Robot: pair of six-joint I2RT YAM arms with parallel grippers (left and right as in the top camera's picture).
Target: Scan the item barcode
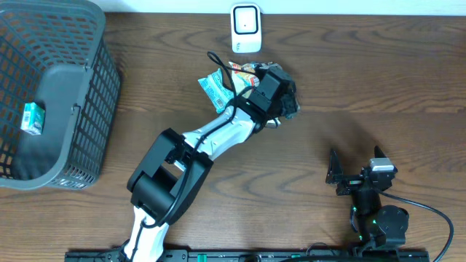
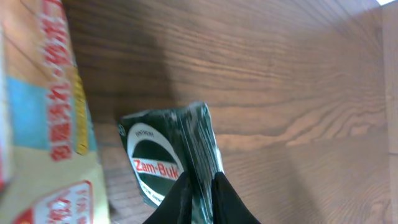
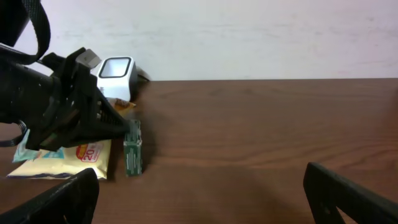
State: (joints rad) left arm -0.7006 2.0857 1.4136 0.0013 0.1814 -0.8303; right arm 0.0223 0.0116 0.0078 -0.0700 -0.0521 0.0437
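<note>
**Two arms, one box: my left has it, and the scanner lies just beyond**

Across the table (image 1: 378,87), my left arm (image 1: 218,135) stretches from the near edge toward the far one. My right arm (image 1: 375,211) sits at the near right corner, well apart from everything. Its gripper (image 3: 200,171) is spread wide with nothing in it, so the left is the nearer arm by far.

Snack packets (image 1: 216,86) lie flat under my left wrist. The scanner (image 1: 246,28) stands at the far edge, beyond my left gripper (image 2: 200,198) and a little to its left.

That gripper is pinched tight on the box (image 2: 171,155), near its top. From my right wrist, the box stands with its long axis upright just beside the packets. I cannot tell whether its bottom rests on the wood.

I see no barcode on the faces that show. I judge the coming move to be short: opening my left gripper and leaving the box on the table, right of the packets.
</note>
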